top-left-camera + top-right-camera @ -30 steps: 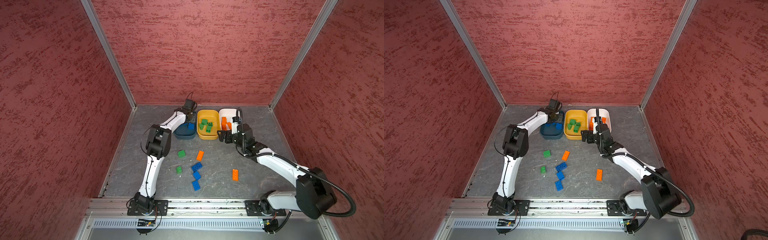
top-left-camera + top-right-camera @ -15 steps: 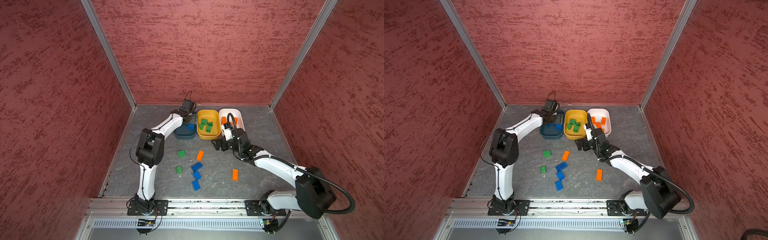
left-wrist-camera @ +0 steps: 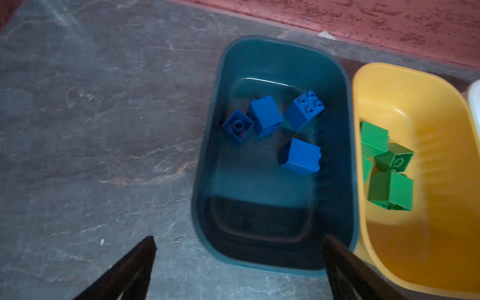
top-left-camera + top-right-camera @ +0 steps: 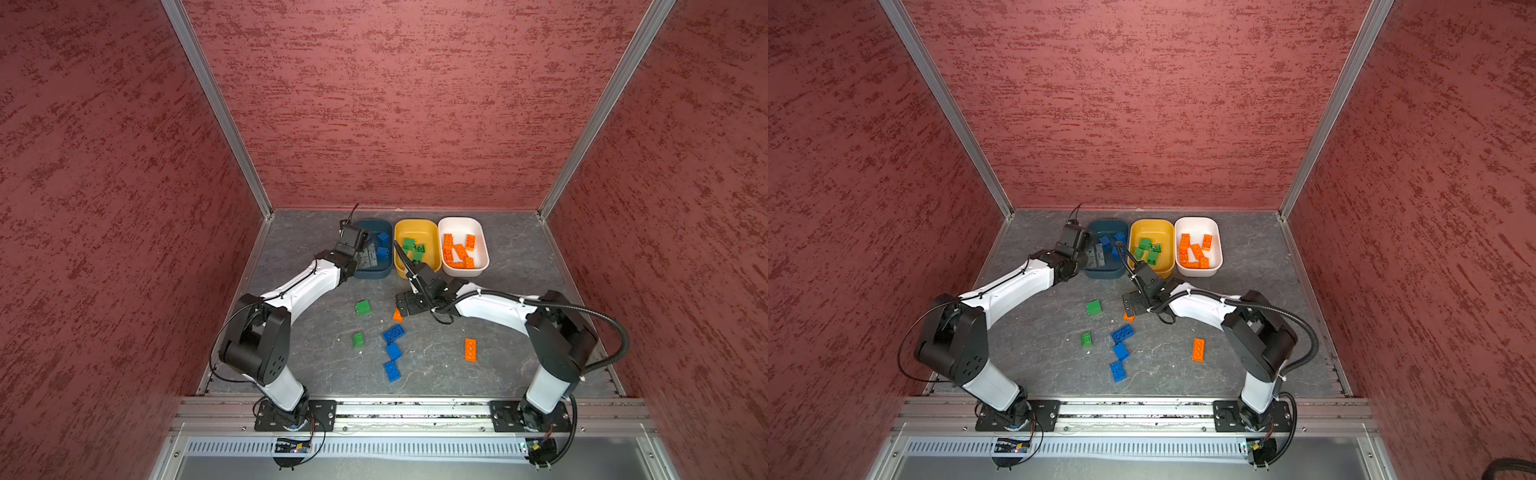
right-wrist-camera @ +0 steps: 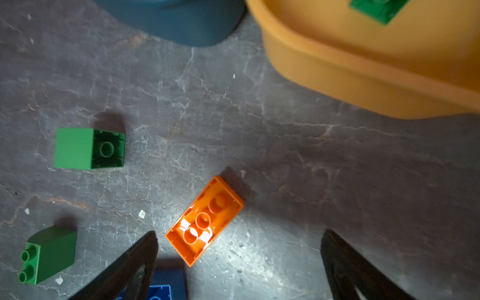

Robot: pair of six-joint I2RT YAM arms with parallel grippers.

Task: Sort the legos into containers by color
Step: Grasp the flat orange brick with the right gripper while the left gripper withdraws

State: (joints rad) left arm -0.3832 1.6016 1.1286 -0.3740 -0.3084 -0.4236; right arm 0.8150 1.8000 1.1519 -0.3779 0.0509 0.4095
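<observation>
I'm hovering the left claw [image 3: 239, 237], wide and empty, over the blue tub [image 3: 205, 166] where 4 blue bricks [image 3: 301, 155] are lying. The right claw [image 5: 240, 233], wide too, is hanging above an orange brick [image 5: 205, 220] on the surface [image 5: 285, 155] — meant for the white tub [image 4: 461, 228].

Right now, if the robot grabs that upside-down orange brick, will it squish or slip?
Probably no squish: the orange brick looks like hard, hollow plastic, likely light. Lying flat, it should slide rather than roll; glossy sides might slip.
</observation>
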